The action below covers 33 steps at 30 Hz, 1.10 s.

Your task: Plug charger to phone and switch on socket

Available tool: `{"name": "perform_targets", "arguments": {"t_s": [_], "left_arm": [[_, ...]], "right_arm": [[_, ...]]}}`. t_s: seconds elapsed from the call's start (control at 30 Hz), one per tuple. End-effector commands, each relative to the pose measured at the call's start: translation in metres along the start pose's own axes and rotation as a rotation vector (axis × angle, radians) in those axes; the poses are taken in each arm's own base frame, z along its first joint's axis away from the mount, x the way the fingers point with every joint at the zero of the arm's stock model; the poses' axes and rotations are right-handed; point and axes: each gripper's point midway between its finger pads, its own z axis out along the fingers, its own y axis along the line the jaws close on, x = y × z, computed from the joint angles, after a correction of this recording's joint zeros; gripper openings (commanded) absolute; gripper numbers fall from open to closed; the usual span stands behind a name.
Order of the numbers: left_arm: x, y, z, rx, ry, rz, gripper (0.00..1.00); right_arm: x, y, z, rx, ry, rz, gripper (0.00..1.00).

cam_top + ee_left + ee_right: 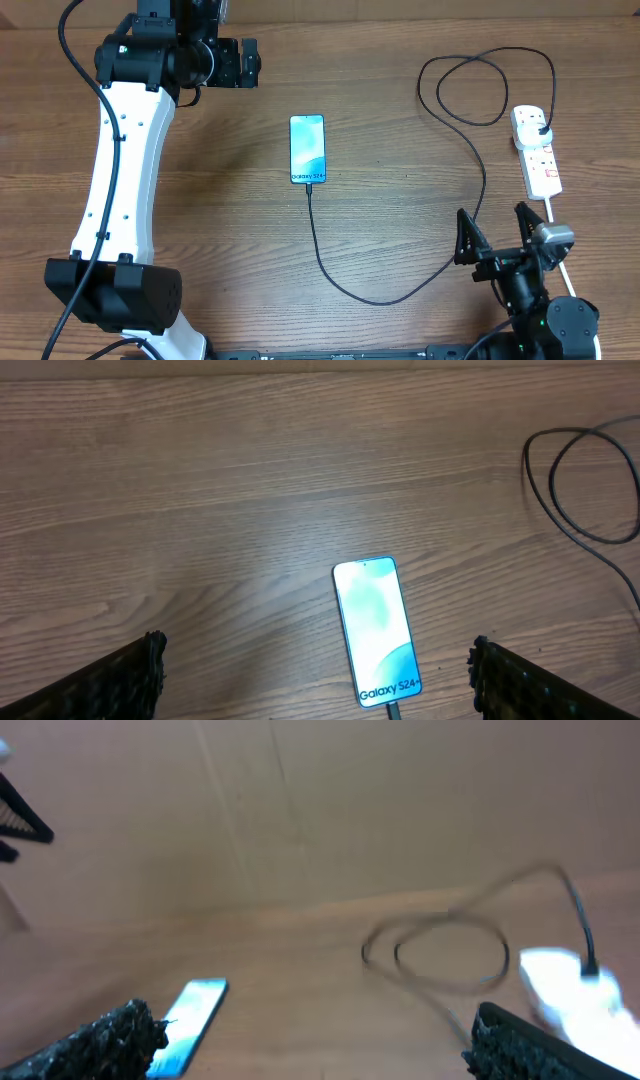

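The phone [307,150] lies flat mid-table, its screen lit light blue. The charger cable [380,298] is plugged into the phone's lower edge, sweeps down and right, then loops up to its black plug [540,128] seated in the white socket strip [540,165]. My left gripper [250,62] is open and empty, up and left of the phone. In the left wrist view my left gripper [320,680] frames the phone [377,630] from above. My right gripper [495,235] is open and empty, below the strip. The right wrist view, from my right gripper [320,1045], is blurred and shows the phone [185,1020], the cable loop [440,950] and the strip [570,985].
The strip's thick white cord [560,250] runs down past my right gripper toward the table's front edge. The cable loop [480,85] lies at the back right. The left arm's white link [120,170] stretches along the left side of the wooden table.
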Motion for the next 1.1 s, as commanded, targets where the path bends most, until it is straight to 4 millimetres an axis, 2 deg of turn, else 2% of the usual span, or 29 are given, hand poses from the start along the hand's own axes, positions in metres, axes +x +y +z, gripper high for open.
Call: {"name": "perform_targets", "arguments": {"t_s": [0.0, 0.27, 0.63, 0.8, 0.9, 1.0, 1.07], "left_arm": [[0.001, 0.000, 0.000, -0.004, 0.001, 0.017, 1.00], [0.001, 0.000, 0.000, -0.004, 0.001, 0.017, 1.00], [0.001, 0.000, 0.000, -0.004, 0.001, 0.017, 1.00], [0.001, 0.000, 0.000, -0.004, 0.001, 0.017, 1.00], [0.001, 0.000, 0.000, -0.004, 0.001, 0.017, 1.00], [0.001, 0.000, 0.000, -0.004, 0.001, 0.017, 1.00], [0.001, 0.000, 0.000, -0.004, 0.001, 0.017, 1.00]], "right_arm": [[0.002, -0.001, 0.005, -0.003, -0.037, -0.059, 1.00], [0.004, -0.003, 0.017, -0.019, -0.132, -0.091, 1.00], [0.021, -0.008, 0.027, -0.031, -0.202, -0.110, 1.00], [0.029, -0.008, 0.028, -0.032, -0.170, -0.155, 1.00], [0.041, -0.011, 0.030, -0.024, -0.120, -0.150, 1.00], [0.061, -0.015, 0.032, -0.013, -0.036, -0.137, 1.00], [0.062, -0.017, 0.032, -0.003, -0.032, -0.137, 1.00]]}}
